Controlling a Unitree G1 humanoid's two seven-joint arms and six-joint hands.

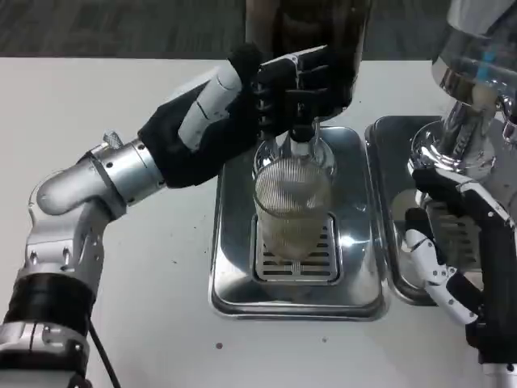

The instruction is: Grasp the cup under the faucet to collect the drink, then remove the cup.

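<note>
Head view: one cup (293,206), two trays (234,275), two hands (266,97).

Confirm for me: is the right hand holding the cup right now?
No. The right hand sits at the picture's right, apart from the cup on the drip tray.

The white counter (121,97) holds two shiny metal trays side by side, close together. The middle tray (234,283) has a grate with slots, and a clear ribbed cup (292,206) stands on that grate. The second tray (386,202) sits at the right. A few tiny dark specks (218,346) lie on the counter.
</note>
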